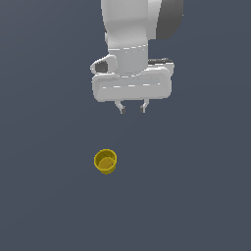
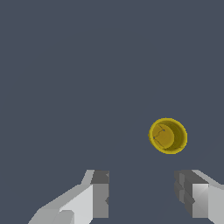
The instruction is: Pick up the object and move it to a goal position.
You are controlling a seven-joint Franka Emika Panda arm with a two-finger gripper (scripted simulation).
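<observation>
The yellow cup point(image 1: 105, 161) sits by itself on the plain dark tabletop point(image 1: 44, 196), mouth facing up so its round rim and hollow inside are open to view. Standing that way, it offers two opposite walls to a grip coming down from above, which is probably the easiest way to take it. In the wrist view the cup point(image 2: 168, 135) lies ahead of the fingers and off toward one of them, not centred in the gap.

Above it, in the exterior view, the white pincer point(image 1: 132, 108) hangs well apart from the cup, pointing straight down, and somewhat toward the exterior view's right of it. Its two short fingers are spread with clear space between them and nothing in their hold; the gap looks no wider than the cup, so it may not fit between them. The raised, open pose suggests an approach not yet made: the pincer would need to shift sideways until the cup is centred, then descend to it.

No goal marker shows in either view, so where the cup must end up cannot be told
</observation>
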